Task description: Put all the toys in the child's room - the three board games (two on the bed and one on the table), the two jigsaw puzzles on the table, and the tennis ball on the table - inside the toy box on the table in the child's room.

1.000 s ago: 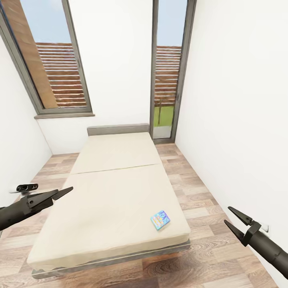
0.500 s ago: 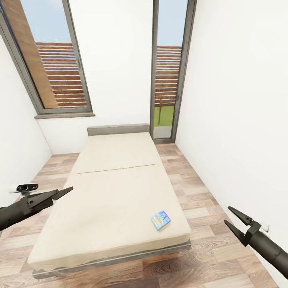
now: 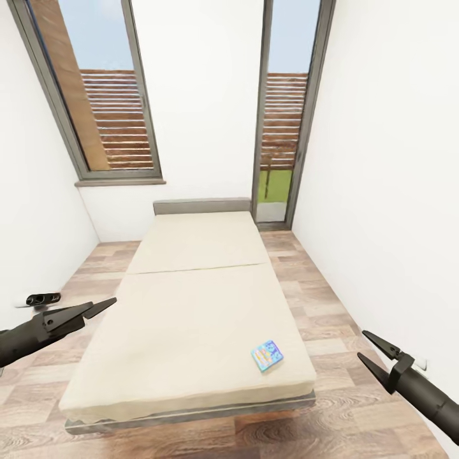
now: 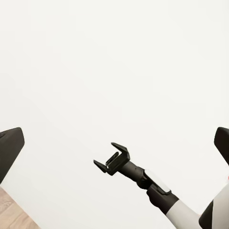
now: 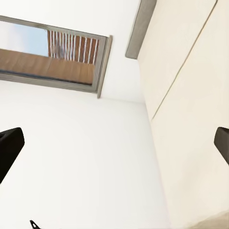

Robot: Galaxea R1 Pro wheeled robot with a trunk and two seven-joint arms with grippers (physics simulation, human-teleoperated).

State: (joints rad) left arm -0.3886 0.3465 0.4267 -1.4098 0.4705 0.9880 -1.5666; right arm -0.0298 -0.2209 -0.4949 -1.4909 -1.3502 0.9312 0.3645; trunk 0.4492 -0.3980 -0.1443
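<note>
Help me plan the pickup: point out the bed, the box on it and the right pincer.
bed [image 3: 191,306]: head view, bare middle of the mattress.
box [image 3: 267,355]: head view, centre of its printed top.
right pincer [image 3: 371,352]: head view, between its open fingertips.

Both arms reach forward, low and spread wide apart. In the head view the left arm enters from the left edge as a dark tapered forearm, angled slightly upward toward the middle. Its left gripper [image 3: 95,308] has two slim black fingers held a little apart, one above the other, tips pointing inward. The right arm comes up from the lower right corner, its forearm rising toward the middle. The right gripper [image 3: 371,348] has its two pointed fingers spread in a narrow V. In the left wrist view the right gripper [image 4: 108,156] shows side-on, jaws parted, on a black wrist with a white forearm behind.
</note>
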